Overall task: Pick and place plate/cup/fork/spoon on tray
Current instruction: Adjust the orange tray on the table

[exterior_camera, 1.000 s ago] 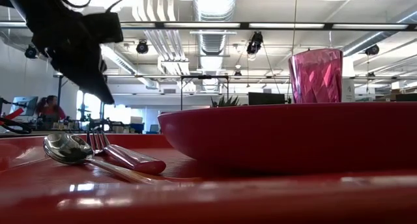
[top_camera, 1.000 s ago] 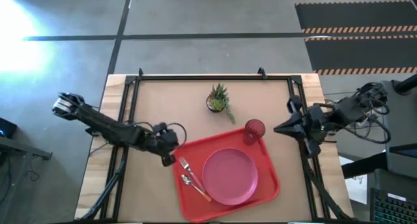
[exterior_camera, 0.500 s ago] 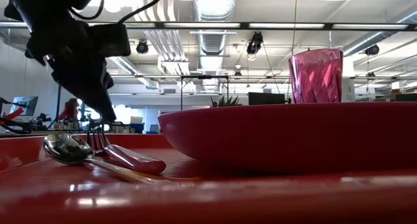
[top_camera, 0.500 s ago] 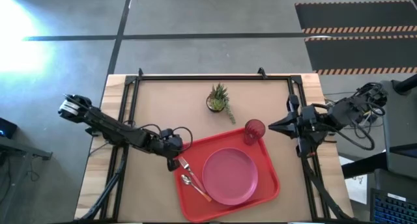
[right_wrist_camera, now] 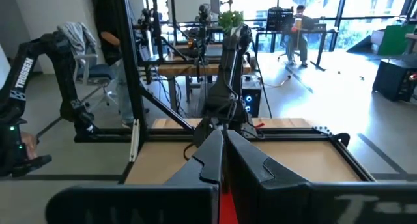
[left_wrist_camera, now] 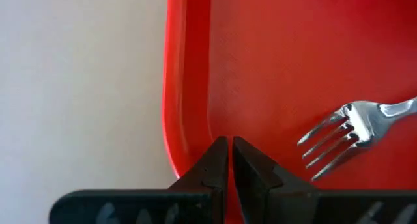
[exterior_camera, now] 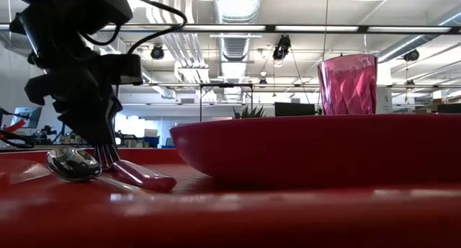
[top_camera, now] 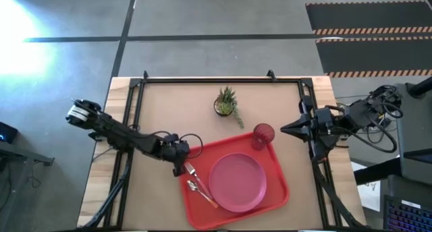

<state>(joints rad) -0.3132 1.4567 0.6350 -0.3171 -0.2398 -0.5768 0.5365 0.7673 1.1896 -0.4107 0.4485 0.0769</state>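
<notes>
Left gripper [top_camera: 178,166] clenched empty over tray [top_camera: 273,198] rim beside fork [top_camera: 192,171], right gripper [top_camera: 286,130] clenched high above table

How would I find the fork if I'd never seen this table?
Look for the big red tray on the table's near side. Between its left rim and the pink plate lie two utensils. The fork has metal prongs and a pink handle; the spoon beside it has a round bowl.

table [top_camera: 169,107] bare left, far | plant [top_camera: 227,102] mid | tray [top_camera: 273,155] full
</notes>
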